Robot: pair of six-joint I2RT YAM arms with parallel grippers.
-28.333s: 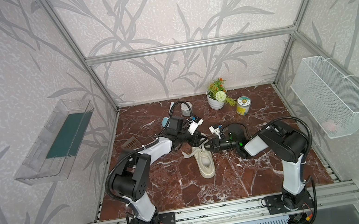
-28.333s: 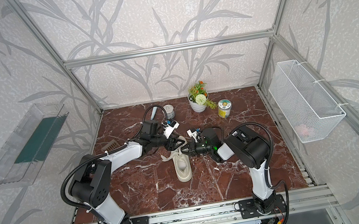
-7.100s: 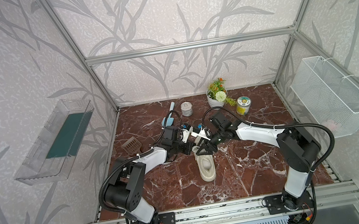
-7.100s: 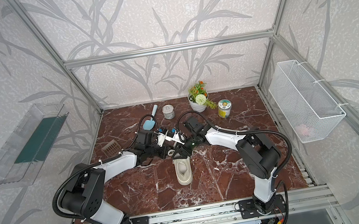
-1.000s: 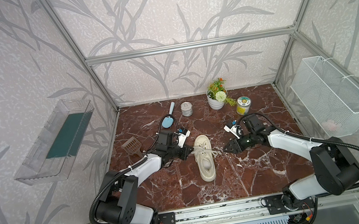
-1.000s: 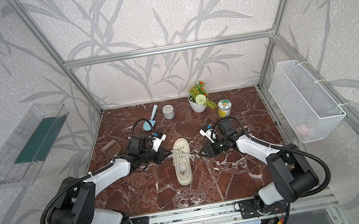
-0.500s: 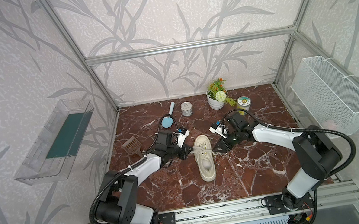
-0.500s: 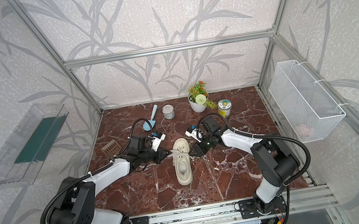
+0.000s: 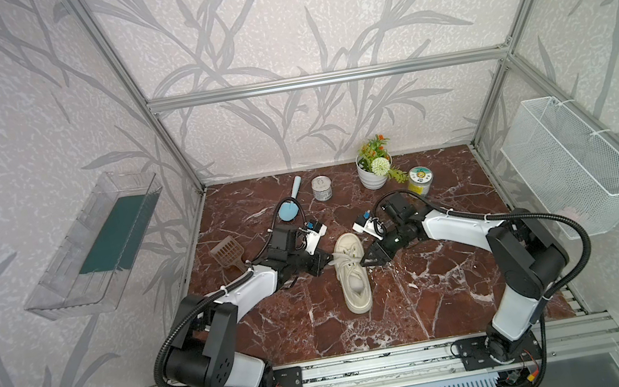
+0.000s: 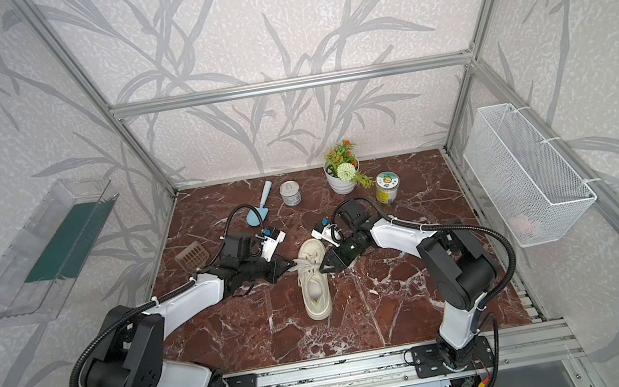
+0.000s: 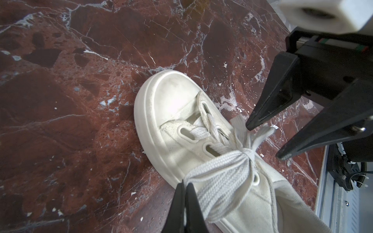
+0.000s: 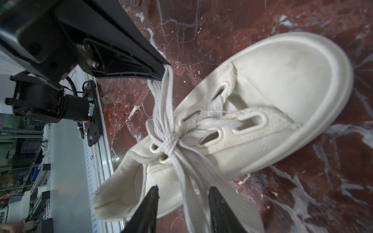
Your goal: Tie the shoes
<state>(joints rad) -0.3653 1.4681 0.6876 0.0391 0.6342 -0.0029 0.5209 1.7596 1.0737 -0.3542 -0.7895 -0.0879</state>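
In a top view your shoe [image 9: 352, 272] lies mid-way on the table [image 9: 440, 287], long axis near-far and toe far. The left gripper [image 9: 323, 261] and right gripper [image 9: 367, 263] flank the laces.

Left wrist view: the left jaws are clamped on the left loop [image 11: 218, 177].

Right wrist view: the right jaws stand apart astride the right strands [image 12: 193, 181] and grip nothing yet.

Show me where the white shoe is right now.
In both top views the shoe lies in the middle of the table, toe toward the back wall, between the left fingers, which pinch its lace, and the open right fingers.
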